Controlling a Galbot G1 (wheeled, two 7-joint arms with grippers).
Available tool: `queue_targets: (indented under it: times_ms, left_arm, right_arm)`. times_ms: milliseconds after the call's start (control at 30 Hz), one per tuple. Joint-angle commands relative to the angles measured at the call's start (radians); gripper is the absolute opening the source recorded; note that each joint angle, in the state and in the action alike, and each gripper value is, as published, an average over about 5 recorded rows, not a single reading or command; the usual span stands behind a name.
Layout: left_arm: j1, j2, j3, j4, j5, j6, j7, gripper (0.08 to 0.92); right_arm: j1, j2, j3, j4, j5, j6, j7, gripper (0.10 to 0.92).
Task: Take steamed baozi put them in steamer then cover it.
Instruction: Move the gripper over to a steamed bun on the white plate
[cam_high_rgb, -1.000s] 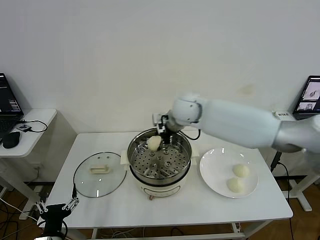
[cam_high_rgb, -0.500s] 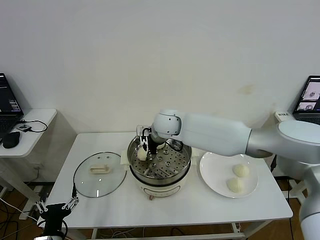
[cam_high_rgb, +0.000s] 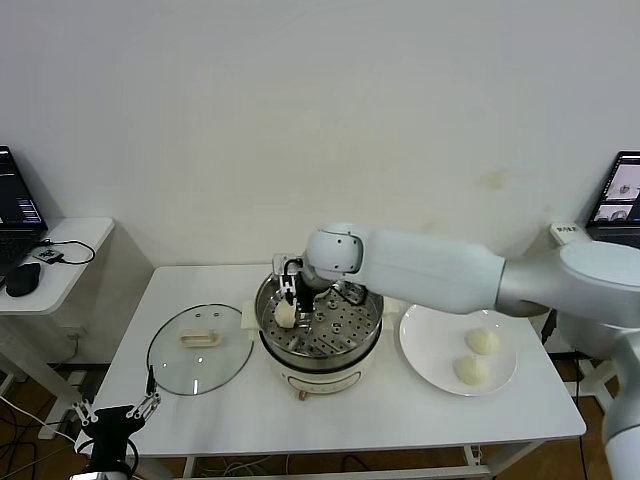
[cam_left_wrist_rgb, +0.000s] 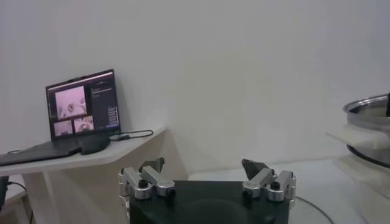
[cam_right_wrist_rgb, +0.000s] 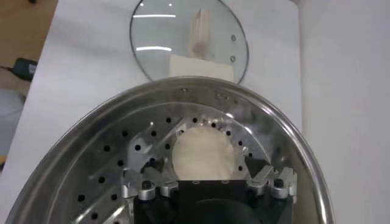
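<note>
My right gripper (cam_high_rgb: 288, 300) reaches down into the left side of the steamer (cam_high_rgb: 372, 322), a shiny steel pot on a cream base. Its jaws stand open on either side of one baozi (cam_high_rgb: 286, 314). In the right wrist view this baozi (cam_right_wrist_rgb: 202, 152) lies on the perforated tray (cam_right_wrist_rgb: 116, 170), and the fingers (cam_right_wrist_rgb: 152, 169) stand clear of its sides. Two more baozi (cam_high_rgb: 483, 341) (cam_high_rgb: 470, 370) lie on the white plate (cam_high_rgb: 430, 340). The glass cover (cam_high_rgb: 200, 347) lies flat on the table left of the steamer. My left gripper (cam_high_rgb: 115, 415) hangs open and empty above the table's front left corner.
A side table (cam_high_rgb: 60, 250) with a laptop (cam_left_wrist_rgb: 82, 103) stands at the far left. Another screen (cam_high_rgb: 620, 195) stands at the far right. The steamer's rim (cam_left_wrist_rgb: 372, 109) shows at the edge of the left wrist view. The wall is close behind the table.
My right gripper has carried the baozi left and down from over the steamer's back onto the tray's left side. In the last half second it has hardly moved. The left arm has not moved.
</note>
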Motion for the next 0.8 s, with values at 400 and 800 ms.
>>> queue_targets:
  times_ms: [400, 800]
  left_arm:
    - [-0.006, 0.024, 0.007, 0.005, -0.003, 0.012, 0.002, 0.823]
    - [-0.003, 0.024, 0.016, 0.015, 0.003, 0.013, 0.002, 0.823]
  right_arm:
    - [0.173, -0.676, 0.021, 0.332, -0.259, 0.256, -0.369, 0.823]
    - [-0.108, -0.85, 0.135, 0.338, -0.508, 0.354, -0.387, 0.823]
